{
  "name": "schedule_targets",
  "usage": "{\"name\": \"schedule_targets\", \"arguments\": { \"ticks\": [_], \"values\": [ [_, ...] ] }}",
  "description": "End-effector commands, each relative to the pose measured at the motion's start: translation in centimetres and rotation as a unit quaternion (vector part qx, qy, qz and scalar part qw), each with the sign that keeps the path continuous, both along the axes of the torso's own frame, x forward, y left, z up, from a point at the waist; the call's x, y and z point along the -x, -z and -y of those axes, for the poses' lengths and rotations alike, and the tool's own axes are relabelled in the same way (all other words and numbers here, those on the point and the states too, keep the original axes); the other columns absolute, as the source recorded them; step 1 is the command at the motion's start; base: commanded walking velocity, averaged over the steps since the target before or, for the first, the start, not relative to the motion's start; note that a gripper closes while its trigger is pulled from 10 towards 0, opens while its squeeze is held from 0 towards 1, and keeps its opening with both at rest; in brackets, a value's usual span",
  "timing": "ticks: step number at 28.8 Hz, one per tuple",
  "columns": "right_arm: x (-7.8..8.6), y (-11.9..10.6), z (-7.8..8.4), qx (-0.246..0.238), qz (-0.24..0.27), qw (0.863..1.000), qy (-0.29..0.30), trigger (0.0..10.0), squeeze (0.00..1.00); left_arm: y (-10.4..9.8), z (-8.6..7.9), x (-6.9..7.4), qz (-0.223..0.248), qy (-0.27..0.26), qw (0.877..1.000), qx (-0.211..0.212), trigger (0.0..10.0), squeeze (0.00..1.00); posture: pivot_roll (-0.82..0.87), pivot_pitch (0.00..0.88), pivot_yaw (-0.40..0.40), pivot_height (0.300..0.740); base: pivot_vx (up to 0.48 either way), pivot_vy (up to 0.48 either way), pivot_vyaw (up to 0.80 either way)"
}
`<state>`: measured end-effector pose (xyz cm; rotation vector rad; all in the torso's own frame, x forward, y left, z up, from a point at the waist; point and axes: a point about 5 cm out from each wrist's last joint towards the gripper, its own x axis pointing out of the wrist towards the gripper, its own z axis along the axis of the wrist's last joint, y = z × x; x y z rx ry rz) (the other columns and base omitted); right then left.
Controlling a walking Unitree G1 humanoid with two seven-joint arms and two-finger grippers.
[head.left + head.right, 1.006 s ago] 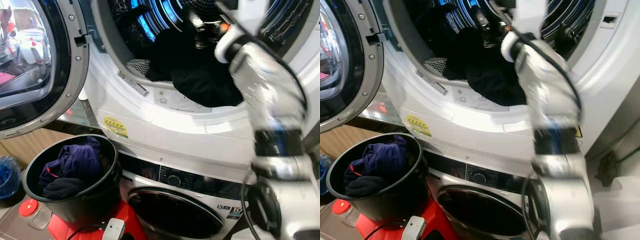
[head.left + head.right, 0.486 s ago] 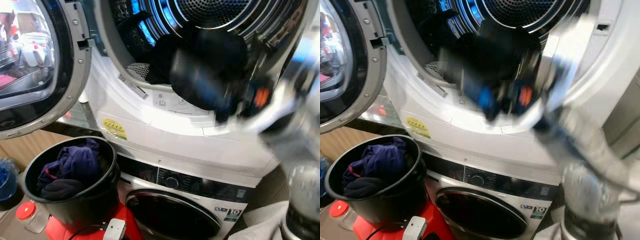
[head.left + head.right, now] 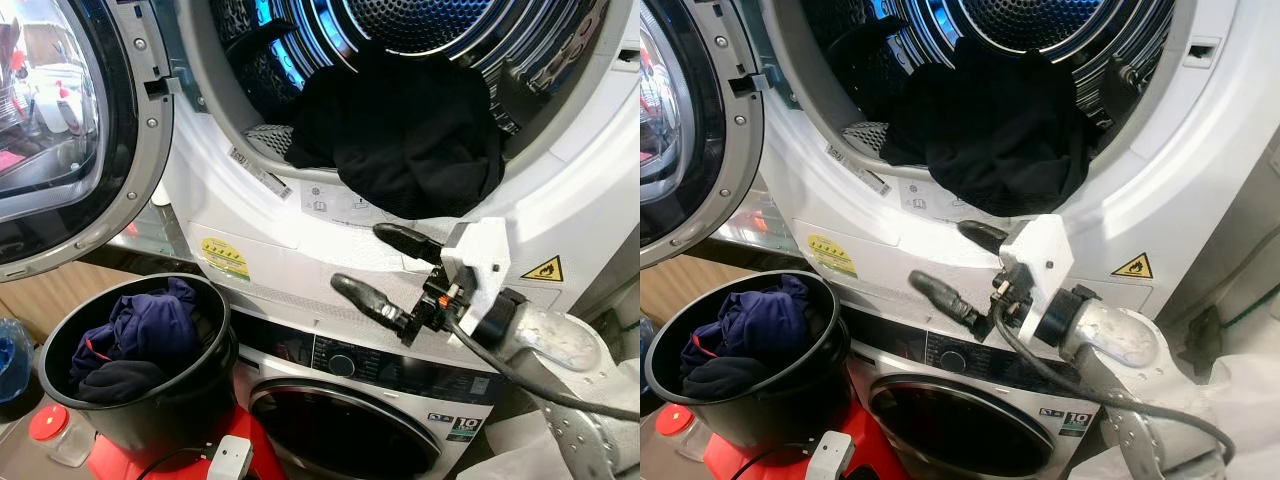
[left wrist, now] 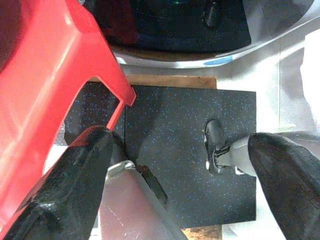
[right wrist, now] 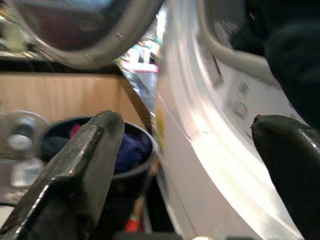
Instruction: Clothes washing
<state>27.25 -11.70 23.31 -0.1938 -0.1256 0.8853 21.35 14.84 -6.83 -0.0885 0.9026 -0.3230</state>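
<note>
A heap of black clothes (image 3: 410, 135) lies in the mouth of the upper machine's drum (image 3: 420, 30), draped over the lower rim. My right gripper (image 3: 368, 262) hangs open and empty in front of the white panel just below that rim, fingers pointing left. A black bucket (image 3: 150, 400) at lower left holds navy and dark clothes (image 3: 150, 330). My left gripper (image 4: 180, 165) is open, hanging low over a black mat (image 4: 190, 150) and a red stool (image 4: 45, 65).
The round door (image 3: 70, 130) of the upper machine stands swung open at left. A second machine (image 3: 350, 420) with a shut door sits underneath. The white part (image 3: 228, 458) and cable in front of the red stool belong to my left gripper.
My right arm has pulled out of the drum and come down in front of the machine, gripper empty. The black clothes stay in the drum mouth.
</note>
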Motion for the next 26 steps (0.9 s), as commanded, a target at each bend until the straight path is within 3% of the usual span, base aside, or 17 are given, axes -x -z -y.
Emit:
{"name": "schedule_targets", "arguments": {
  "ticks": [1, 9, 18, 22, 26],
  "values": [
    [-0.6, 0.8, 0.0, 0.021, 0.001, 0.999, 0.035, 10.0, 0.00, 0.2, -0.5, 0.4, -0.010, -0.005, 1.000, -0.007, 10.0, 0.00, -0.15, 0.039, 0.064, 0.740, 0.000, 0.000, 0.00],
    [-1.5, 1.1, 0.2, 0.030, 0.014, 0.997, 0.075, 10.0, 0.00, 0.2, -0.5, 0.3, -0.008, -0.008, 1.000, -0.007, 10.0, 0.00, -0.15, 0.040, 0.066, 0.740, 0.000, 0.000, 0.00],
    [-4.2, 1.5, 3.4, 0.028, -0.008, 0.973, 0.227, 10.0, 0.00, 0.2, -0.5, 0.3, -0.008, -0.010, 1.000, -0.007, 10.0, 0.00, -0.15, 0.042, 0.064, 0.740, 0.000, 0.000, 0.00],
    [-4.4, 1.2, 3.9, 0.010, -0.002, 0.970, 0.243, 10.0, 0.00, 0.2, -0.4, 0.3, -0.008, -0.010, 1.000, -0.006, 10.0, 0.00, -0.15, 0.043, 0.063, 0.740, 0.000, 0.000, 0.00],
    [-3.7, 0.1, 3.8, -0.026, 0.016, 0.978, 0.208, 10.0, 0.00, 0.2, -0.4, 0.3, -0.008, -0.011, 1.000, -0.005, 10.0, 0.00, -0.15, 0.044, 0.065, 0.740, 0.000, 0.000, 0.00]
  ]
}}
